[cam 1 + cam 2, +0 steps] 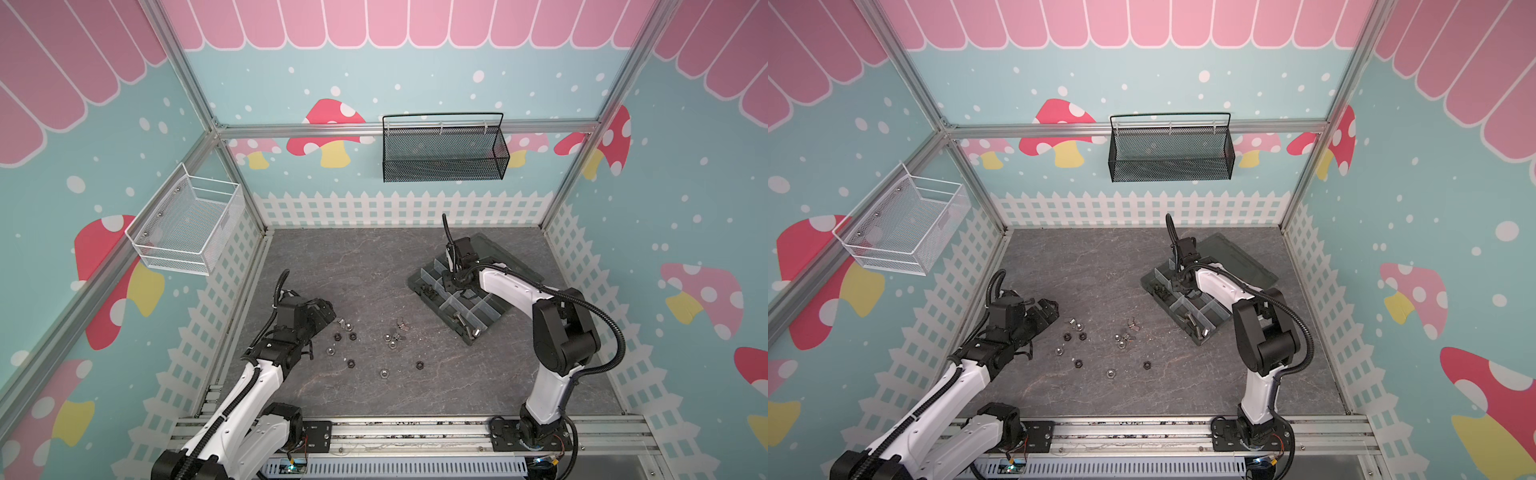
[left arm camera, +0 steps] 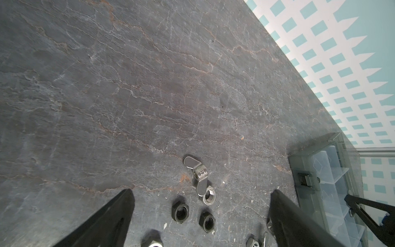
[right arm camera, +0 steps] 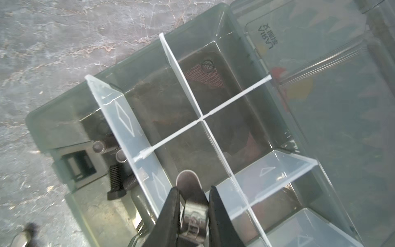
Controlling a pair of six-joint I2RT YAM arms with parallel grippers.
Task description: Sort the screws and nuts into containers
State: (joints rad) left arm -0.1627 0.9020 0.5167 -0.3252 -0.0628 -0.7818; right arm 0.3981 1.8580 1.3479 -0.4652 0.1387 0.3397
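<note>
You have the grey stone-look counter (image 1: 365, 266) filling the floor of the cell in both top views. On its right half sits the organizer box (image 1: 417, 283), set at an angle. Its lid (image 1: 505, 253) is thrown open and lies flat behind it.

Your right gripper (image 3: 194, 190) is over the box. Its jaws are pinched narrow on a shiny wing nut (image 3: 189, 180), which hangs above a middle compartment just beside the white cross of dividers (image 3: 202, 118). Your left gripper (image 2: 202, 192) hovers low over the left half of the counter with its jaws spread wide and nothing between them.

In the end compartment by the latch (image 3: 77, 164) lies a black screw (image 3: 116, 181). The silvery round ends beside it may be further screws, though the divider blurs them.

The loose nuts (image 1: 384, 372) are scattered on the counter between the two arms, well apart from the box. Just ahead of your left gripper lie a second wing nut (image 2: 195, 174), a silver nut (image 2: 209, 195) touching one of its wings, and two black nuts (image 2: 180, 212) close together.
</note>
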